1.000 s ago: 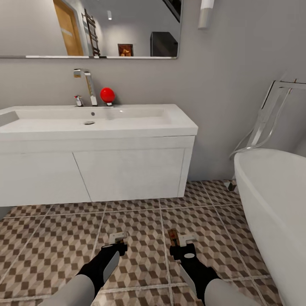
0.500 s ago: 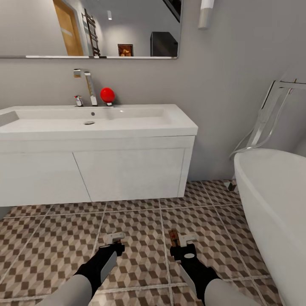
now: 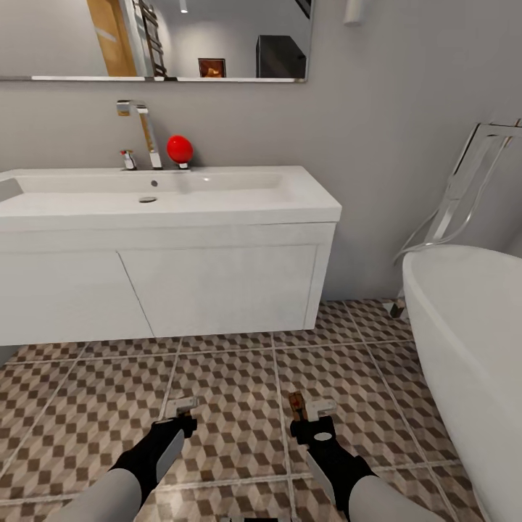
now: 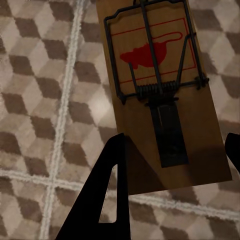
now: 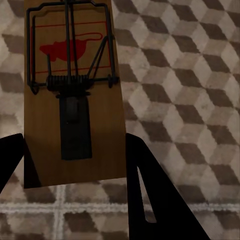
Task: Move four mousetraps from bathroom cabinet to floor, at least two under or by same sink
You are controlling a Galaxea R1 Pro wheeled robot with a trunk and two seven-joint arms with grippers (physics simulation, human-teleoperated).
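Observation:
I hold two mousetraps low over the bathroom floor (image 3: 232,406) in front of the bathroom sink (image 3: 217,203). My left gripper (image 3: 181,419) (image 4: 175,140) is shut on one mousetrap (image 3: 181,404) (image 4: 150,55), a tan board with a dark wire spring and a red mouse print. My right gripper (image 3: 310,424) (image 5: 73,137) is shut on the other mousetrap (image 3: 296,403) (image 5: 70,50). Black fingers (image 4: 112,165) (image 5: 137,170) press the long edges of each board. The cabinet is in view.
The white bathtub (image 3: 471,312) stands close on the right. On the sink are a chrome faucet (image 3: 148,134) and a red ball (image 3: 179,148), under a wall mirror (image 3: 217,36). Open tiles lie between my grippers and the sink's front.
The camera has moved, so the sink and mirror sit slightly higher in the picture. My left gripper with its mousetrap has drifted to the left. The right gripper has stayed put.

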